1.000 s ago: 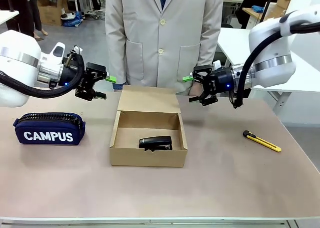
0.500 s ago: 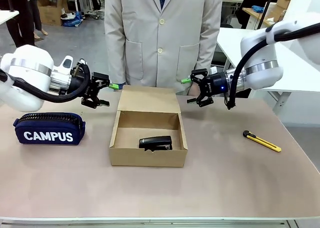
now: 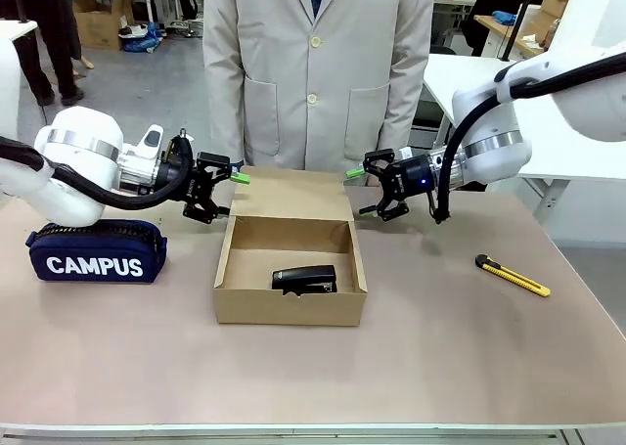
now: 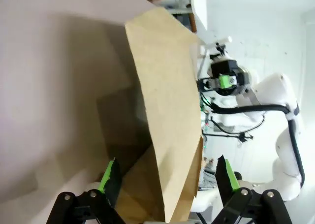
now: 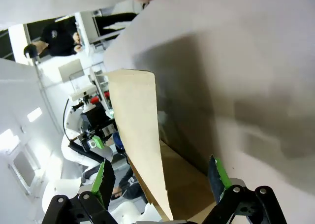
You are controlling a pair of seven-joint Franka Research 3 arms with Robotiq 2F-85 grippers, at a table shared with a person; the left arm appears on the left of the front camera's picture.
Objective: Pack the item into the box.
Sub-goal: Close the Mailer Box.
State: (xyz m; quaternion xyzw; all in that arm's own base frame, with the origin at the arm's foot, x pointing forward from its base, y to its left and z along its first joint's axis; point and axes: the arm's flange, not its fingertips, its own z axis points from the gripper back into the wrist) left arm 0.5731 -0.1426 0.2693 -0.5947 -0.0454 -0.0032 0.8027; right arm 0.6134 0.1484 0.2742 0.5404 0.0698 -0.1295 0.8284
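Stapler (image 3: 304,280) lies inside box (image 3: 290,308), frame centre — flap (image 3: 290,193) up. Left gripper (image 3: 230,194), right gripper (image 3: 359,192) flank flap — jaws spread.

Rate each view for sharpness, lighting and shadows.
Front view: sharp and evenly lit, with a soft shadow inside the box around the stapler. Left wrist view: rolled sideways, the flap lid crisp, the far background washed out white. Right wrist view: also rolled, the flap lid slightly soft, broad grey shadows on the table.

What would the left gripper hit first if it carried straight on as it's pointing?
Probably the left gripper meets the raised flap lid of the box; the lid's edge lines up between the open jaws.
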